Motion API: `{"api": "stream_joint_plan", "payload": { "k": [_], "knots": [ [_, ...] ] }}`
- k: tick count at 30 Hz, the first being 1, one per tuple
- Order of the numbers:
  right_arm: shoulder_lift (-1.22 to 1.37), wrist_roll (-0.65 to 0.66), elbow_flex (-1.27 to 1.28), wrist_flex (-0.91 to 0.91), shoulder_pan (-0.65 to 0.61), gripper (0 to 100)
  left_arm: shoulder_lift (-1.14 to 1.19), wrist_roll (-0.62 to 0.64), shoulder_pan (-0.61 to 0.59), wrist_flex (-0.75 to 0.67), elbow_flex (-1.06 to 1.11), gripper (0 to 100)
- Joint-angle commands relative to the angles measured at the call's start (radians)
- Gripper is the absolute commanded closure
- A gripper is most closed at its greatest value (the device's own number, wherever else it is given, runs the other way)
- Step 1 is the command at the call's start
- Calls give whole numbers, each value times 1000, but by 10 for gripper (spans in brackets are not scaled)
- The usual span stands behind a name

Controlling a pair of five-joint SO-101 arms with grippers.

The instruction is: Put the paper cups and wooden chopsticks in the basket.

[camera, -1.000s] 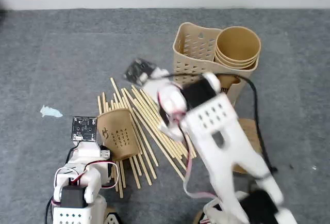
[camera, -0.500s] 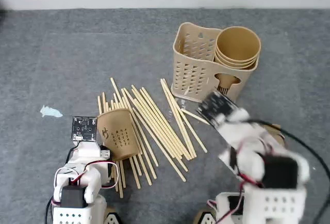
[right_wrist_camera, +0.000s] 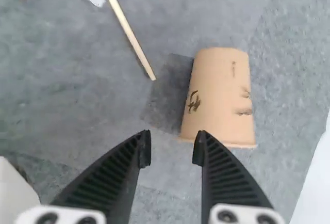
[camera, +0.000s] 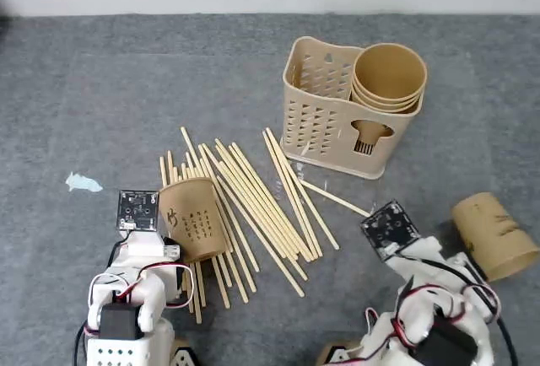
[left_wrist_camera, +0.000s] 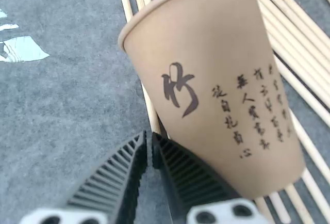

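Dark brush-style characters run down the side of the left cup point(left_wrist_camera: 211, 90), one big sign and several columns of small ones; I do not read them off. The right cup point(right_wrist_camera: 219, 97) carries a fainter dark mark. The left cup lies on its side across the chopsticks point(camera: 253, 206), touching the side of the left gripper point(left_wrist_camera: 149, 139), base towards the gripper and rim pointing away. That gripper's fingers are closed to a thin slit with nothing between them. The right cup also lies on its side on the grey mat point(camera: 126, 88), just ahead of the right gripper point(right_wrist_camera: 171, 149), rim nearest the fingertips and base pointing away. Those fingers stand well apart and hold nothing. One chopstick point(right_wrist_camera: 126, 28) lies farther out from this gripper, its long axis slanting towards the cup's base but ending short of it. The other chopsticks fan out flat between the two arms, long axes slanting past the left side of the basket point(camera: 325, 121), which stands upright well ahead of both grippers. The stacked cups point(camera: 388, 75) sit mouth up in one of its compartments. A second ago the right arm point(camera: 430, 315) was stretched over the chopsticks towards the basket. It has since drawn back low, uncovering the right cup. The left arm and its cup have not moved.
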Motion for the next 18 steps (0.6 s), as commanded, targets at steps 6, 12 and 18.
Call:
{"api": "stream_joint_plan", "payload": {
  "k": [6, 12, 18],
  "knots": [
    [62, -304, -2, -94, 90, 846, -17, 8, 5, -5, -8, 986],
    [193, -549, -8, -108, 107, 847, -17, 8, 5, -5, -8, 986],
    [351, -766, -58, -108, 102, 845, -17, 8, 5, -5, -8, 986]
  ]
}}
